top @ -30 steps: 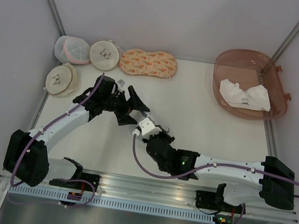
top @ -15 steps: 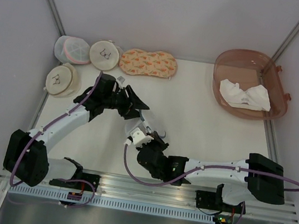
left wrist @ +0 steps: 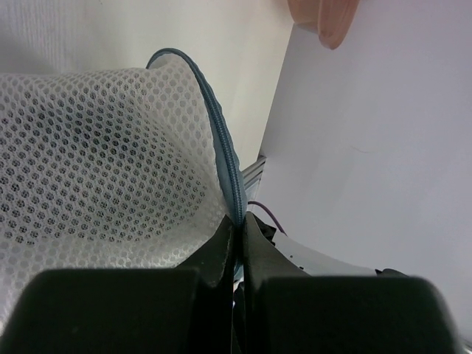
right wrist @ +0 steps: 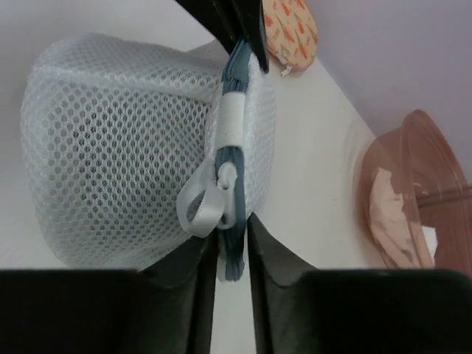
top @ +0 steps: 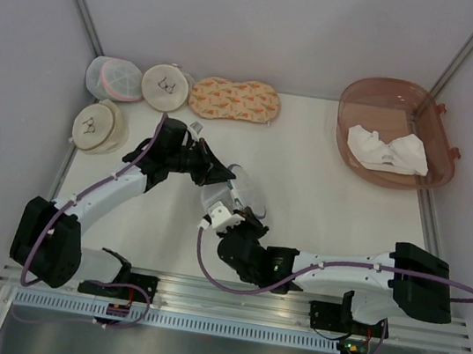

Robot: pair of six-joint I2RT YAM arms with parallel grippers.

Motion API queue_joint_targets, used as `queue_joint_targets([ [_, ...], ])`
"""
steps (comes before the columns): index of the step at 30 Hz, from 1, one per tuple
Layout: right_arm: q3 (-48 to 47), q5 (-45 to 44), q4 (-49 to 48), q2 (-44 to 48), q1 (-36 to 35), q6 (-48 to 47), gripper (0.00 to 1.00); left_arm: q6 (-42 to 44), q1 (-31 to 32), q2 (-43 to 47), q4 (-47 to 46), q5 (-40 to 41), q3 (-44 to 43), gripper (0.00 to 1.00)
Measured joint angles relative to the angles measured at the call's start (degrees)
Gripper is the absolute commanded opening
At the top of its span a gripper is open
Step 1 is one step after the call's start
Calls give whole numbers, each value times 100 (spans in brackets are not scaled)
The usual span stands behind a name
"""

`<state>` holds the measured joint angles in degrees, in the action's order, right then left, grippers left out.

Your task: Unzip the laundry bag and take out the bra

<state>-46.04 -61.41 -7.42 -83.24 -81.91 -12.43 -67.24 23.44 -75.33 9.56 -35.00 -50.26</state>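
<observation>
- The laundry bag (top: 241, 191) is held up off the desk (top: 331, 200), near its middle, between the two arms.
- The left end effector (left wrist: 237, 230) is pressed shut on the zipper rim (left wrist: 225, 155) at the bag's 10 o'clock, likely so the bag cannot slide.
- The right end effector (right wrist: 232, 254) is starting to open on the rim at 6 o'clock, just below the white pull tab (right wrist: 200, 209).
- The zipper looks closed, so the tab must be pulled next.
- The bra cannot be made out; it is probably inside the bag.
</observation>
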Motion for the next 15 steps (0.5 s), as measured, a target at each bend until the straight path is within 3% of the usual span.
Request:
queue_joint_targets([
  [1, 7, 31, 59, 42, 0, 66, 62, 28, 2, -39, -9, -4, 0, 2],
  [3, 20, 157, 155, 269, 0, 151, 77, 107, 22, -105, 0, 4, 4, 2],
  [4, 26, 203, 210, 424, -2, 225, 94, 146, 28, -129, -4, 22, 15, 2],
  [9, 13, 564, 426, 1714, 7, 682, 98, 260, 24, -140, -122, 179, 197, 2],
  [15, 44, 931, 708, 2627, 291, 1539, 98, 232, 4, 127, -503, 479, 691, 2],
])
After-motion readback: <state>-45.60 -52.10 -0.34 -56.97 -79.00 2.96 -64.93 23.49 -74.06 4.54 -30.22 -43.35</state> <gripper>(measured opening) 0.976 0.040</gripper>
